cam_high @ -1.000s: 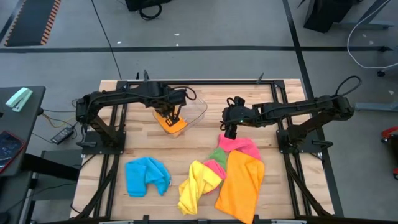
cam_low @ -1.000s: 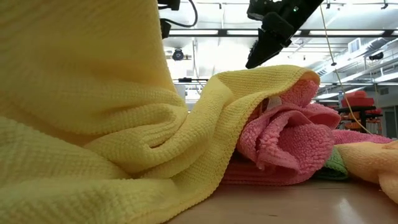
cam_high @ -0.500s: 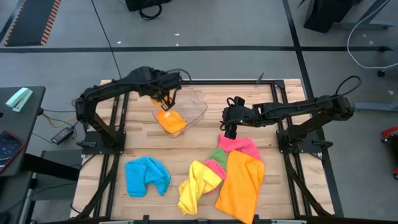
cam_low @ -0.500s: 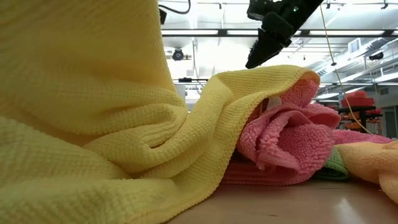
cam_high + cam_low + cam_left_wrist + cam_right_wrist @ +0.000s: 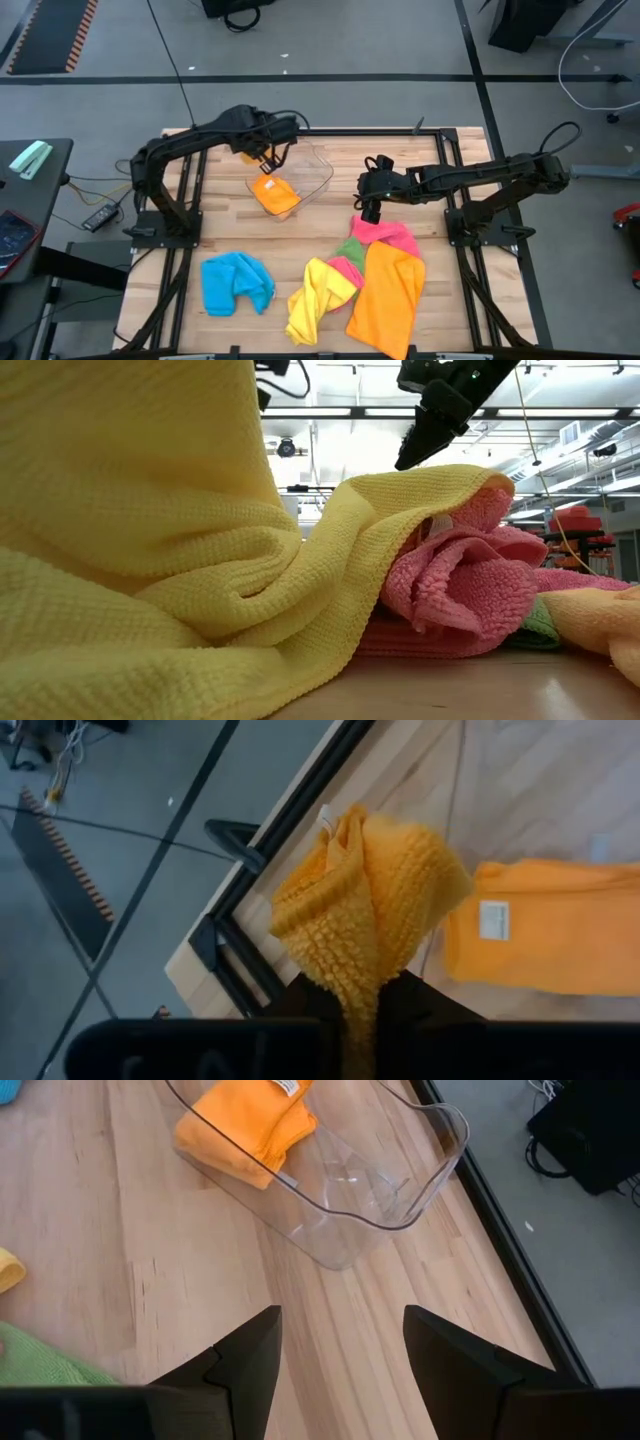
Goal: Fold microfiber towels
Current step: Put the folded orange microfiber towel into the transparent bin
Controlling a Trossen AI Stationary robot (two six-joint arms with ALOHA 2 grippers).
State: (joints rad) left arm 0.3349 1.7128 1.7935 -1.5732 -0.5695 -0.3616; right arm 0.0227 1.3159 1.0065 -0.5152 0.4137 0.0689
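A clear plastic tub stands at the table's far middle, and a folded orange towel lies in it, its tag up. My left gripper hangs over the tub's far left rim, shut on a bunch of orange cloth. My right gripper waits open above the far edge of a pink towel. Blue, yellow, green and large orange towels lie crumpled along the near side. My left gripper pinches a gathered fold of orange cloth between its two fingers, several layers thick. The fingers slant down from the far left. The bunch sticks out past the fingertips, lifted above the tub floor. Whether it belongs to the folded towel beside it, I cannot tell.
The black frame rail runs along the far edge behind the tub. Bare wood lies between the tub and the blue towel. In the low view the yellow towel fills the left half, with the pink towel behind it.
My left gripper has risen a little higher and gone toward the table's far edge, tipping as it went, with orange cloth still between its fingers. The folded orange towel stays in the tub.
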